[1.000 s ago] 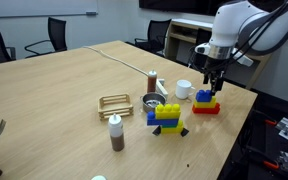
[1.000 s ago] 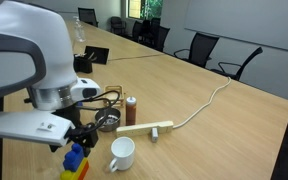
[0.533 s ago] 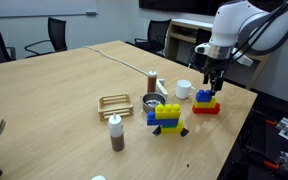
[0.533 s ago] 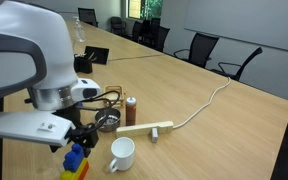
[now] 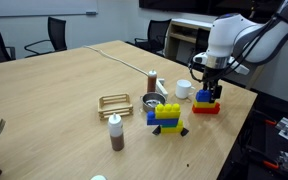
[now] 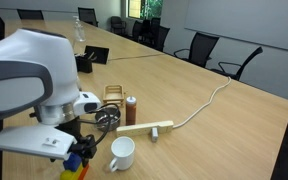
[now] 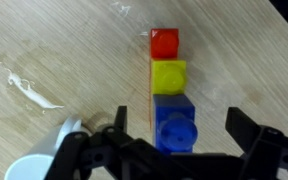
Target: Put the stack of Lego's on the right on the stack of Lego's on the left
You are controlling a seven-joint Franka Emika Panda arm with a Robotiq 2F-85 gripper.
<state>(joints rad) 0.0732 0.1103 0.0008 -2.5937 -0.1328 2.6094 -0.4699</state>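
Two stacks of plastic toy bricks stand on the pale wood-grain bench (image 5: 64, 85), and the change concerns the smaller one. The black two-fingered hand (image 5: 210, 89), which hung clear above it half a second ago, has dropped to the level of its top brick. That small stack of red, yellow and blue bricks (image 5: 207, 102) sits near the bench's edge, just beside a white ceramic mug (image 5: 183, 89). In the wrist view the fingers (image 7: 119, 125) stand one on each side of the blue top brick, with bare wood showing between them and the brick. So the hand is open and grips nothing yet. The taller blue-and-yellow brick stack (image 5: 165, 116), the target, stands apart from it, nearer the middle of the bench.

I judge the approach still the step in hand; the closing of the fingers, the lift and the carry across are not yet begun. The grip looks set on the top brick only, so the lower bricks may part from it on the lift.

The bench is smooth, flat and long, of a meeting-room kind. A brown bottle with a white cap (image 5: 115, 133) and a thin pale cable (image 6: 209, 103) also lie on it. Black office chairs (image 5: 54, 35) line its far side.
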